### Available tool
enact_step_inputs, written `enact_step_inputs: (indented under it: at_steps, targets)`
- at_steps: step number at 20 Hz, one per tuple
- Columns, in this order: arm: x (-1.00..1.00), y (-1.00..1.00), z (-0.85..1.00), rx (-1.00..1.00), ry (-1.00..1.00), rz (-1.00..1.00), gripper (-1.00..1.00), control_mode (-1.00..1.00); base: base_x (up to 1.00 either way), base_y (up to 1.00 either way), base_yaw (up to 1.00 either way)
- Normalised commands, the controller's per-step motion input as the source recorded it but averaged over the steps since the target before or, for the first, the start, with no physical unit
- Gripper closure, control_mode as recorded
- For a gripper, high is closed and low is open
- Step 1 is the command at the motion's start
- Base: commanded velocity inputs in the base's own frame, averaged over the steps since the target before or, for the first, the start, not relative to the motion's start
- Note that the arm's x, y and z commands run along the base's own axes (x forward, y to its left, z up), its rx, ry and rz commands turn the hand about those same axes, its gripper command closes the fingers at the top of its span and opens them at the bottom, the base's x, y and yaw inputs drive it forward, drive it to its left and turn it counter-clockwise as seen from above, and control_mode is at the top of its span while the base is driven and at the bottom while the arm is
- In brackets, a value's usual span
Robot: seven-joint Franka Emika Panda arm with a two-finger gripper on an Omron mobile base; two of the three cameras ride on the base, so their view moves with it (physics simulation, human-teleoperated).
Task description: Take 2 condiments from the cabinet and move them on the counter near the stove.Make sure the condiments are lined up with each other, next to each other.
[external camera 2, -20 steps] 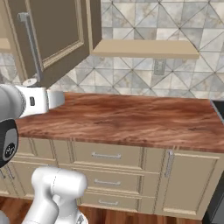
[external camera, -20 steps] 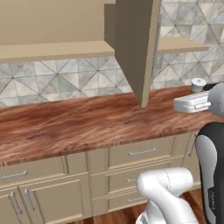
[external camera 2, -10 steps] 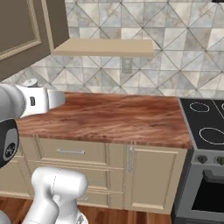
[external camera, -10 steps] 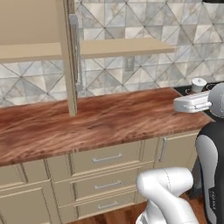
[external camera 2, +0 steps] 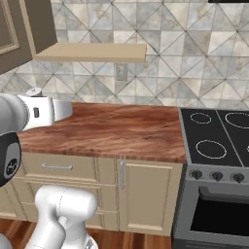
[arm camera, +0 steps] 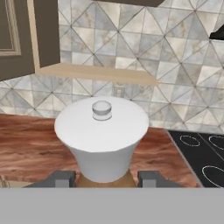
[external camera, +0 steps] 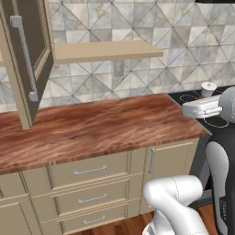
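Right base view: bare wood-grain counter (external camera 2: 121, 133) beside black stove (external camera 2: 219, 141); end effector (arm camera: 105, 178) clamped on white-capped shaker (arm camera: 103, 135).

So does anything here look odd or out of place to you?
Only the cabinet door, left hanging open over the counter. The end effector grips a white-capped shaker upright; nothing looks spilled or damaged.

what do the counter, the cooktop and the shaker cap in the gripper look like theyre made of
Counter: reddish-brown wood, judging by its streaky grain. Cooktop: likely smooth black glass, flat with thin white rings. Shaker cap: plain white, probably plastic or ceramic; cannot tell which.
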Motion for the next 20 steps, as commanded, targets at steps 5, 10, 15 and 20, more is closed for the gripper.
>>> enact_step_inputs:
  at_steps: [5,10,15,20]
  targets:
    - [0.0,0.0,0.0,0.0,0.0,0.0,1.0,1.0,0.2,-0.42,0.0]
    - [0.0,0.0,0.0,0.0,0.0,0.0,1.0,1.0,0.22,-0.38,0.0]
    - [0.0,0.0,0.0,0.0,0.0,0.0,1.0,1.0,0.31,-0.33,0.0]
    - [0.0,0.0,0.0,0.0,0.0,0.0,1.0,1.0,0.44,-0.28,0.0]
